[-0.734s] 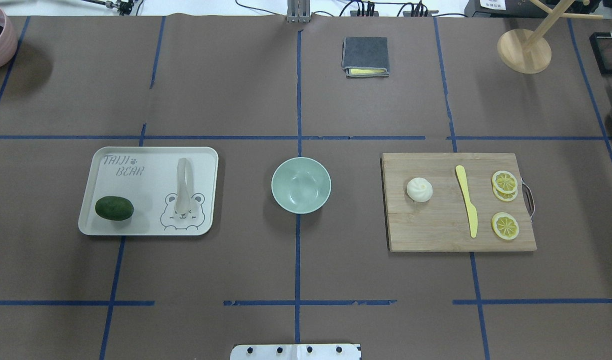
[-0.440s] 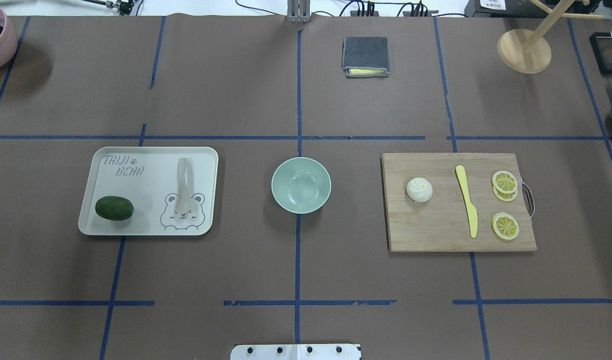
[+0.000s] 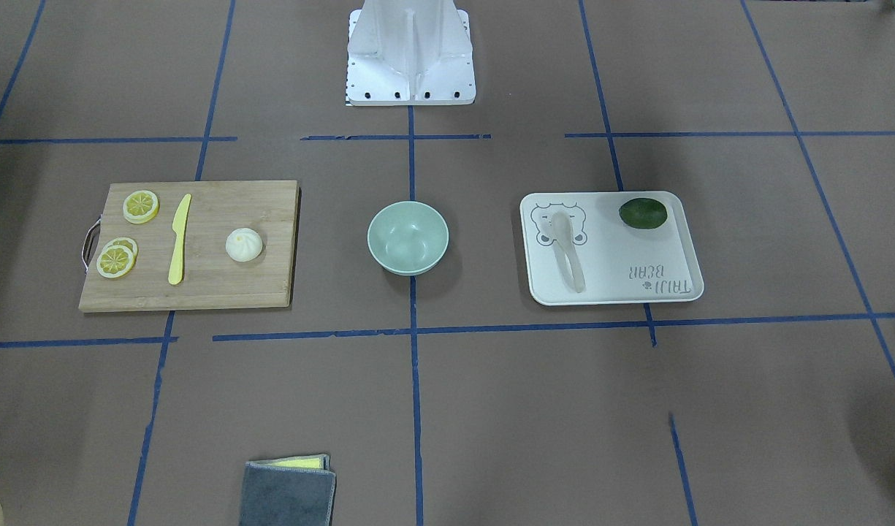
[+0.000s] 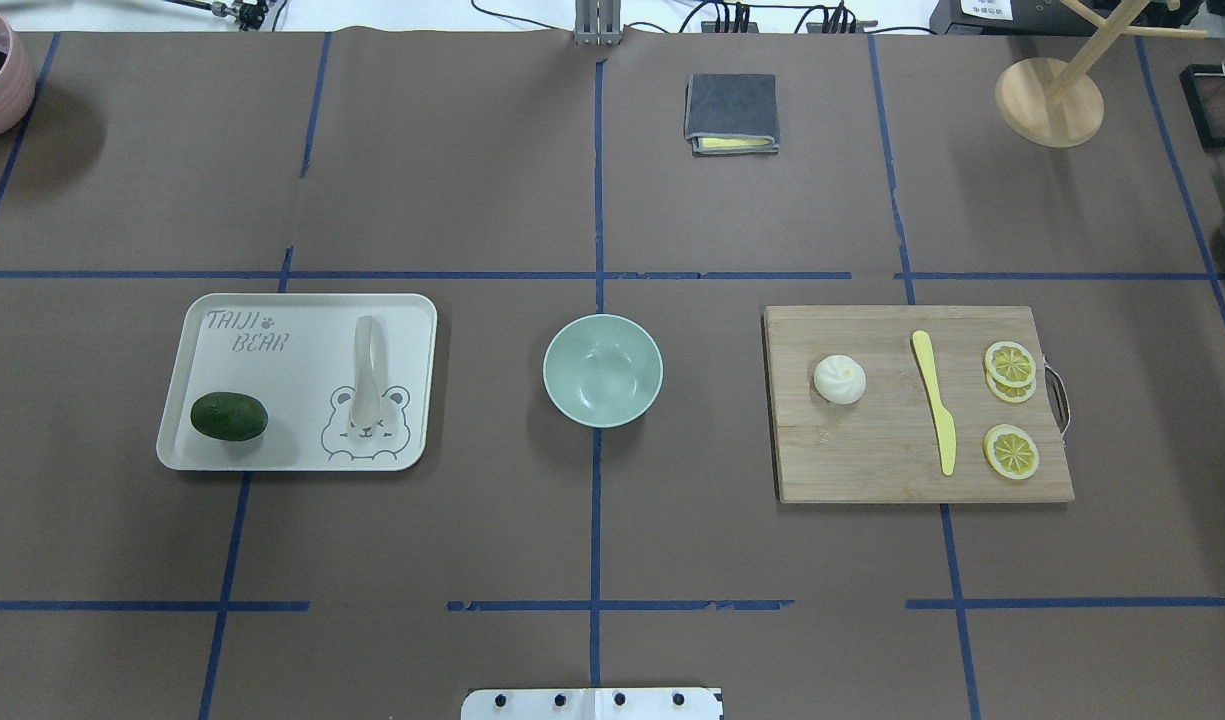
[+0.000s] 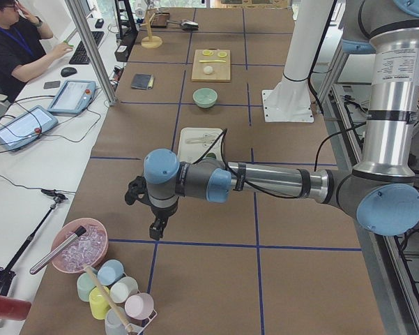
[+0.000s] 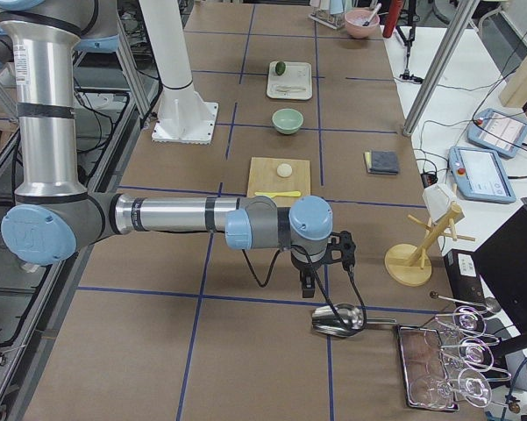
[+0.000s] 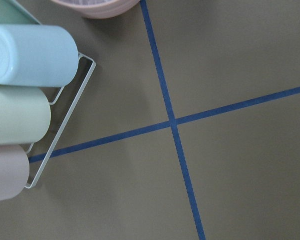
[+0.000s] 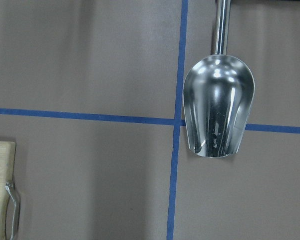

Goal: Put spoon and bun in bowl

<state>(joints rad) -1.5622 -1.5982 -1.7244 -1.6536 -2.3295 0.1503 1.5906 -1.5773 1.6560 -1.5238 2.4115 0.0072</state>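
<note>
Brown paper-covered table with blue tape lines; on it tray, bowl, cutting board, folded cloth

My left arm reaches out level from its elbow, low over the tabletop, far out toward my left end. At its end my left gripper points straight down and hangs above the surface. My right arm lies stretched the same way toward the opposite end, its right gripper also aimed downward, off the surface. I cannot tell how either gripper's jaws stand.
</note>
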